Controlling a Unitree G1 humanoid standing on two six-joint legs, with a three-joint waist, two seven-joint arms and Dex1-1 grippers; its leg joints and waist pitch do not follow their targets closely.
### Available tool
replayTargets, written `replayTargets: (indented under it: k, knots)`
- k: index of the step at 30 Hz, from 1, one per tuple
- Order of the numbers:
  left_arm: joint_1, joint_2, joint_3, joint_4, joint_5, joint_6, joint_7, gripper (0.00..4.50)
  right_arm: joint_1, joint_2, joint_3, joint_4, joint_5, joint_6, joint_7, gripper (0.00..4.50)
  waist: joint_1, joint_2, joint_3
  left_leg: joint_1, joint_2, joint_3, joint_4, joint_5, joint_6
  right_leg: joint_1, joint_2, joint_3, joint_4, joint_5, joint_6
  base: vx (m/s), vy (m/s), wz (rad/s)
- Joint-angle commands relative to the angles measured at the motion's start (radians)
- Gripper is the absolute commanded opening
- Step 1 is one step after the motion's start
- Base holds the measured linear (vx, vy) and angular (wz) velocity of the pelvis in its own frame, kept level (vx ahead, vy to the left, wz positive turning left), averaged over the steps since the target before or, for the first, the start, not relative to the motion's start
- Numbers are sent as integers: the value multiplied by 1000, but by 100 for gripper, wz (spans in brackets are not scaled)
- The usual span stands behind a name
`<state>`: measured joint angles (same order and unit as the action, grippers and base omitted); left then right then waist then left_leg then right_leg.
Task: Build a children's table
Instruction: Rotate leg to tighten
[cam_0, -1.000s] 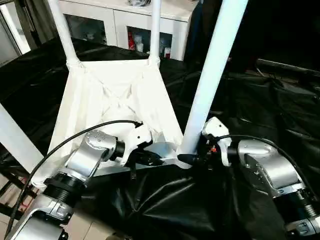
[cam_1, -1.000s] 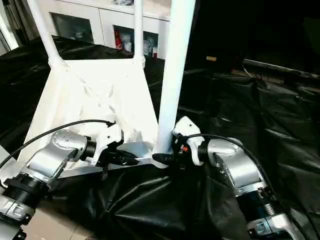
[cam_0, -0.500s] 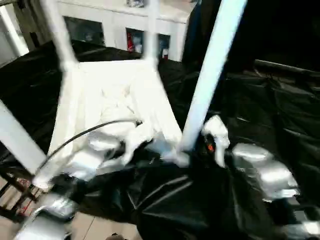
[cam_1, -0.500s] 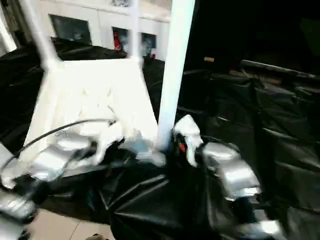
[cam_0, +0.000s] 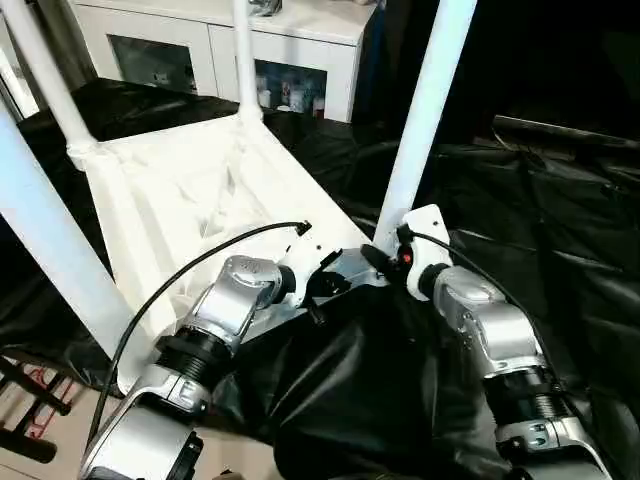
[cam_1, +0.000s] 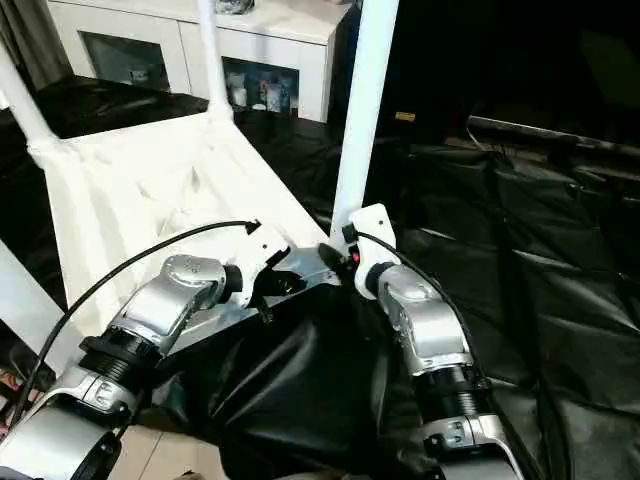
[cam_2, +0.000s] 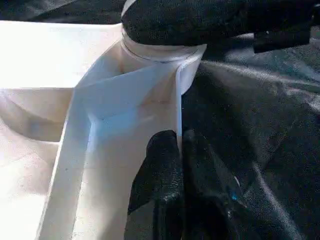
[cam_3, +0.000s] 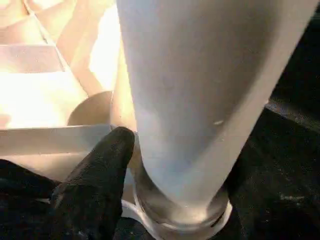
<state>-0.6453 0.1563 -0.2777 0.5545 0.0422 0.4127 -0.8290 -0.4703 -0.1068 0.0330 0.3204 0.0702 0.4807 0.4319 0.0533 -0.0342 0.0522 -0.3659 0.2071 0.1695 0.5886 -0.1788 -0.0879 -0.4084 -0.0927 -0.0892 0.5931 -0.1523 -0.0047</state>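
The children's table lies upside down, its white ribbed top (cam_0: 190, 200) on black sheeting. Several white legs stand up from its corner sockets. My right gripper (cam_0: 385, 255) is closed around the base of the near right leg (cam_0: 425, 120), just above the socket. In the right wrist view one black finger (cam_3: 95, 185) presses against that leg (cam_3: 200, 90). My left gripper (cam_0: 330, 280) sits at the same corner, and in the left wrist view it (cam_2: 178, 150) pinches the thin rim wall (cam_2: 178, 110). The right gripper's finger (cam_2: 190, 20) lies across the socket above.
A white cabinet (cam_0: 290, 60) with glass doors stands behind the table. Crumpled black sheeting (cam_0: 560, 250) covers the ground to the right and in front. A dark frame (cam_0: 20, 420) on pale floor tiles is at the lower left.
The whole picture has shifted and blurred in between, so the camera moved. Both grippers stay at the same table corner; my right forearm now reaches in from nearer below.
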Motion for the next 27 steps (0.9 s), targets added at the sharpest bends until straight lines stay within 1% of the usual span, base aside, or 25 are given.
replayTargets:
  k: [1, 2, 3, 4, 5, 6, 7, 8, 9, 10, 11, 12, 13, 14, 15, 16, 17, 19, 20, 21, 23, 25, 26, 27]
  knots:
    - [-12, -33, -12, -58, -41, -80, -41, 0, 19, 33, 99, -11, 61, 36, 132, 334, 3, -3, -63, 5, 15, -2, -75, -258, 16, 48, -50, 41, -89, -423, -113, 0, 0, 0]
    - [-3, -19, -18, -70, -45, -78, -65, 0, 27, 9, 111, -28, 65, 33, 174, 344, 3, -4, -63, 4, 16, -1, -75, -259, 17, 47, -51, 42, -88, -422, -113, 0, 0, 0]
    - [17, 15, -32, -91, -52, -109, -125, 0, 44, -43, 131, -64, 69, 28, 251, 359, 6, -5, -64, 4, 18, -3, -76, -253, 21, 50, -51, 42, -87, -412, -113, 0, 0, 0]
    - [22, 25, -34, -97, -56, -116, -143, 0, 48, -57, 135, -73, 70, 29, 272, 370, 7, -5, -63, 3, 19, 0, -75, -247, 29, 49, -50, 45, -85, -393, -117, 0, 0, 0]
    - [29, 40, -37, -107, -62, -109, -166, 0, 54, -84, 145, -87, 67, 29, 307, 376, 7, -3, -62, 4, 19, 0, -76, -251, 29, 46, -50, 45, -86, -398, -119, 0, 0, 0]
    - [36, 56, -41, -115, -63, -120, -190, 0, 60, -113, 159, -100, 61, 23, 340, 381, 8, -4, -62, 4, 19, -1, -76, -253, 29, 50, -50, 44, -85, -407, -118, 0, 0, 0]
    - [40, 67, -44, -121, -64, -129, -206, 0, 65, -134, 170, -108, 58, 17, 361, 389, 9, -3, -62, 5, 20, 0, -76, -256, 29, 48, -52, 44, -87, -414, -118, 0, 0, 0]
    - [40, 67, -44, -121, -64, -129, -206, 0, 65, -134, 170, -108, 58, 17, 361, 389, 8, -2, -60, 6, 20, -1, -77, -263, 25, 46, -52, 44, -88, -428, -118, 0, 0, 0]
    - [55, 102, -50, -146, -77, -126, -268, 0, 75, -190, 186, -129, 67, 17, 432, 389, 10, -3, -62, 8, 22, -3, -76, -265, 20, 49, -53, 44, -86, -427, -121, 0, 0, 0]
    - [55, 102, -50, -146, -77, -126, -268, 0, 75, -190, 186, -129, 67, 17, 432, 389, 10, -3, -62, 8, 22, -3, -76, -265, 20, 49, -53, 44, -86, -427, -121, 0, 0, 0]
    - [74, 134, -56, -178, -101, -133, -343, 0, 81, -235, 197, -143, 70, 15, 495, 389, 10, -1, -60, 9, 24, -2, -77, -273, 23, 45, -51, 45, -85, -415, -130, 0, 0, 0]
    - [82, 148, -60, -194, -111, -129, -371, 0, 85, -253, 202, -151, 73, 16, 523, 389, 8, -1, -60, 7, 24, -2, -78, -279, 24, 46, -51, 46, -84, -406, -137, 0, 0, 0]
    - [88, 160, -62, -206, -118, -128, -395, 0, 87, -268, 206, -158, 75, 14, 546, 389, 13, 2, -60, 14, 26, 0, -77, -281, 23, 41, -51, 47, -83, -393, -147, 0, 0, 0]
    - [93, 171, -64, -216, -122, -123, -412, 0, 89, -276, 207, -163, 77, 13, 560, 389, 13, 1, -60, 15, 26, 2, -77, -278, 23, 40, -50, 49, -81, -371, -161, 0, 0, 0]
    - [93, 171, -64, -216, -122, -123, -412, 0, 89, -276, 207, -163, 77, 13, 560, 374, 16, 2, -59, 15, 26, 2, -77, -280, 23, 40, -50, 49, -80, -368, -166, 0, 0, 0]
    - [100, 188, -68, -228, -127, -118, -444, 0, 87, -285, 211, -164, 80, 15, 579, 364, 16, 1, -60, 10, 26, 0, -78, -272, 19, 45, -50, 49, -75, -357, -169, 0, 0, 0]
    - [100, 188, -68, -228, -127, -118, -444, 0, 87, -285, 211, -164, 80, 15, 579, 356, 17, 2, -60, 10, 26, 0, -79, -269, 18, 46, -50, 49, -75, -355, -169, 0, 0, 0]
    - [102, 193, -67, -230, -126, -118, -456, 0, 84, -287, 216, -162, 85, 18, 587, 356, 17, 2, -60, 12, 26, 1, -78, -266, 15, 45, -50, 49, -74, -348, -172, 0, 0, 0]
    - [102, 194, -67, -230, -126, -117, -456, 0, 84, -287, 218, -163, 86, 19, 588, 342, 18, 1, -61, 11, 26, 1, -78, -264, 14, 45, -51, 50, -74, -346, -172, 0, 0, 0]
    - [102, 195, -66, -231, -126, -115, -453, 0, 84, -284, 223, -165, 89, 21, 587, 318, 20, -1, -61, 10, 25, 1, -77, -260, 13, 47, -51, 49, -73, -348, -170, 0, 0, 0]
    - [101, 196, -65, -231, -125, -114, -448, 0, 86, -278, 226, -170, 91, 23, 586, 309, 23, 0, -61, 10, 25, 1, -77, -253, 12, 47, -52, 50, -73, -347, -169, 0, 0, 0]
    - [98, 189, -60, -223, -116, -114, -427, 0, 90, -261, 228, -175, 92, 28, 577, 286, 25, 0, -62, 11, 25, 2, -77, -251, 10, 47, -51, 50, -72, -342, -170, 0, 0, 0]
    - [96, 186, -57, -219, -113, -114, -420, 0, 92, -258, 228, -175, 92, 29, 574, 286, 25, -1, -61, 10, 25, 1, -78, -251, 9, 48, -51, 50, -72, -343, -168, 0, 0, 0]
    - [94, 181, -52, -215, -112, -107, -408, 0, 93, -251, 226, -174, 89, 26, 564, 270, 26, -1, -61, 10, 24, 1, -78, -254, 8, 47, -51, 50, -73, -350, -166, 0, 0, 0]
